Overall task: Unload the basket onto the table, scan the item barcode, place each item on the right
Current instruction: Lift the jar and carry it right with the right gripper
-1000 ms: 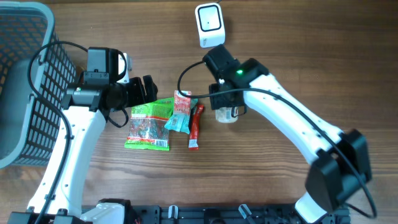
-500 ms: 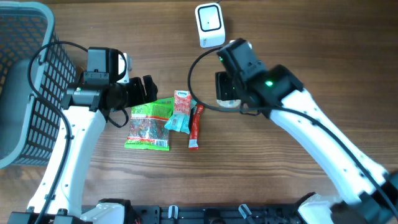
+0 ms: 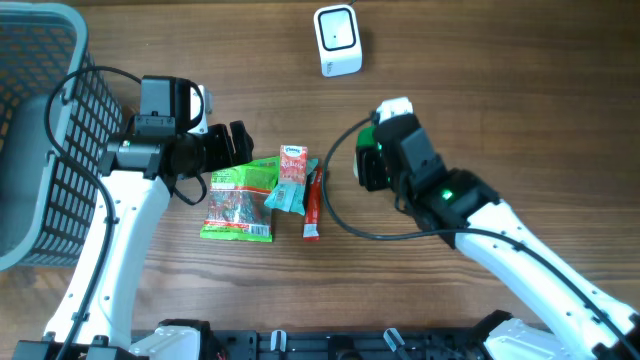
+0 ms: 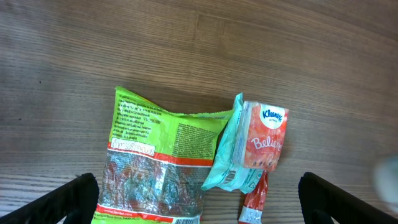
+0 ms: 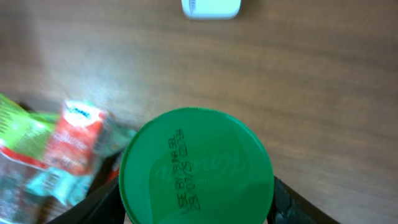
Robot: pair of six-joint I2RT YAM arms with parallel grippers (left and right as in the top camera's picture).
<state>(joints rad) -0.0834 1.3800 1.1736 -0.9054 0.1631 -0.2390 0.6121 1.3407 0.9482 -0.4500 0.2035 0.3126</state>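
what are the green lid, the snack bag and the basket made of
Green lid: likely moulded plastic, matte, ribbed rim, printed date.
Snack bag: thin glossy plastic film, crinkled, partly see-through.
Basket: probably rigid grey plastic, open mesh walls.

A wooden surface [image 3: 520, 90] fills all three views from edge to edge. It is mid-brown, with a fine darker grain running in long, nearly straight streaks, left to right in the overhead view. The finish is matt with a slight sheen. Light falls evenly from above, so shadows on the wood are short, soft-edged and lie close under whatever casts them. In the left wrist view the grain shows sharply and the wood looks a greyer brown. In the right wrist view the same wood is blurred and looks paler toward the right side.
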